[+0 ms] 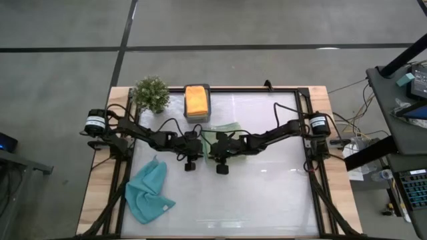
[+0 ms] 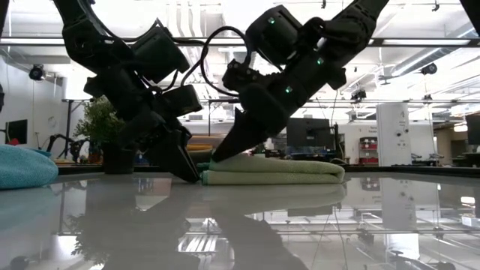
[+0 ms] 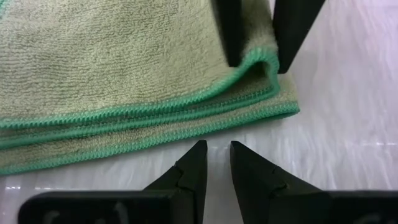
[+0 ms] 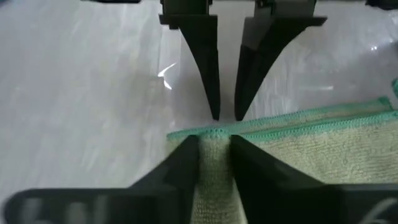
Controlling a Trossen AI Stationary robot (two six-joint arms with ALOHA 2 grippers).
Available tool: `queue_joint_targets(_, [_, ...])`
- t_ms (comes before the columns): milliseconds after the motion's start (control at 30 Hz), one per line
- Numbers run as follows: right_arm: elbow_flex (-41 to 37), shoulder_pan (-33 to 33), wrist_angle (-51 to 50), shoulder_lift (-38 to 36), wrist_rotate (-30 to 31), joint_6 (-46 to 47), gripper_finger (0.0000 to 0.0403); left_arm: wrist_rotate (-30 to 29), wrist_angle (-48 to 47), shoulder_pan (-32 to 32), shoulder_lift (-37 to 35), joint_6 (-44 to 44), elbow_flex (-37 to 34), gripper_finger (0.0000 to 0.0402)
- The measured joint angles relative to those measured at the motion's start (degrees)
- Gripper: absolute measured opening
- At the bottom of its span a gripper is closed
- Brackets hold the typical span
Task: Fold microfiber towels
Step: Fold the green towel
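We are looking down on a glossy white counter (image 1: 267, 193) with wooden edges, standing in an open workshop with a grey floor. At the counter's middle, the right tool (image 4: 214, 144) is pinching the corner of a folded sage green towel (image 1: 223, 130); its fingers (image 4: 180, 168) are standing narrow with a ridge of cloth caught between them. The left tool (image 3: 214, 149) is sitting just beside that same corner, tips down on the counter, fingers nearly together and holding nothing. In the low view we are seeing the green towel (image 2: 274, 170) lying flat in several layers, both tools meeting at one end of it. Moving outward, a light blue towel (image 1: 148, 193) is lying crumpled near the left front of the counter, well apart from the arms. At the back edge an orange towel (image 1: 196, 99) is resting folded on a dark grey box (image 1: 197, 116), beside a small potted plant (image 1: 151, 93).
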Motion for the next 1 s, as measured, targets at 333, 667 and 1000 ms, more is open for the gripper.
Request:
queue_joint_targets(333, [0.00, 0.02, 3.29, -0.04, 1.46, -0.27, 0.0013, -0.02, -0.06, 0.00, 0.00, 0.00, 0.00, 0.0054])
queue_joint_targets(667, [0.00, 0.79, 4.19, -0.04, 2.19, 0.63, 0.0012, -0.04, -0.26, 0.00, 0.00, 0.00, 0.00, 0.0054])
queue_joint_targets(1000, [0.15, 0.98, 4.28, 0.31, 0.79, 2.68, 0.0013, -0.07, -0.33, 0.00, 0.00, 0.01, 0.00, 0.0054])
